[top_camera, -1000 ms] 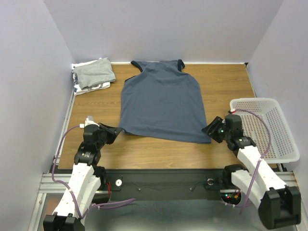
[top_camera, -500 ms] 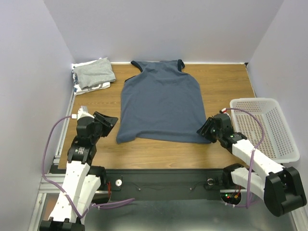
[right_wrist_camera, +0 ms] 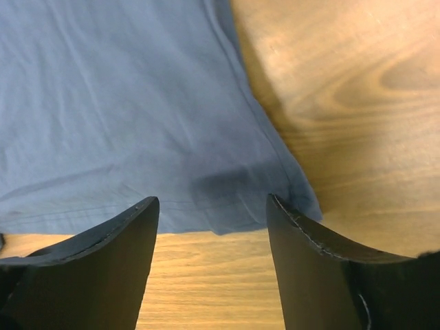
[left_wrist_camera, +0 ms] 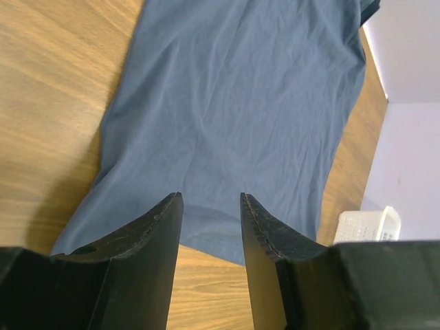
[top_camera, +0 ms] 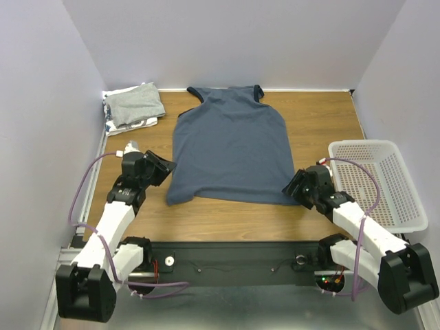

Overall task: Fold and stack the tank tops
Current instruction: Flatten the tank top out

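A wooden table is seen from above, with two white and black robot arms reaching in from its near edge. A large slate-blue tank top lies spread flat in the middle of the table, its dark-trimmed neckline toward the far wall and its hem toward the arms. The left gripper is raised beside the top's near left edge, and its wrist camera shows the two black fingers parted, released, with the blue cloth lying flat on the wood in the gap between them. The right gripper sits at the top's near right corner, and its fingers are spread wide, also released, framing the corner of the hem where it meets bare wood. In the far left corner of the table, a folded light grey tank top rests on a black-and-white patterned one, whose edges stick out beneath it. A white mesh basket stands at the right edge of the table, just beyond the right arm.
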You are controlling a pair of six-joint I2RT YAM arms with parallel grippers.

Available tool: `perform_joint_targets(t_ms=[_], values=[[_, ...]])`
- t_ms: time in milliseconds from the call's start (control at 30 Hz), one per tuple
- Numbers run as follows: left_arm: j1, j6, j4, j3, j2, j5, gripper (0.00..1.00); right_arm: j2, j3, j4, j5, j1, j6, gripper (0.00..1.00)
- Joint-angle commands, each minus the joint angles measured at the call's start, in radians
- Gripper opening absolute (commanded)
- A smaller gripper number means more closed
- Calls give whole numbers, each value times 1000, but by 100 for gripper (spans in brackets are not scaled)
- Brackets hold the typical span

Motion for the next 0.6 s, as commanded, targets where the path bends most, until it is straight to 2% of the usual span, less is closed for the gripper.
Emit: perform_joint_targets(t_ms=[0,200,433,567], values=[[-47,5,181,-13,72,5,49,19,37,-66,37,-2,25,71],[-123,-12,267,7,222,-34,48,123,123,-181,76,-30,33,75],[-138,-9,324,16,303,-51,48,142,161,-294,158,-73,94,78],[-143,0,350,16,362,-48,48,131,244,-353,221,-110,98,81]])
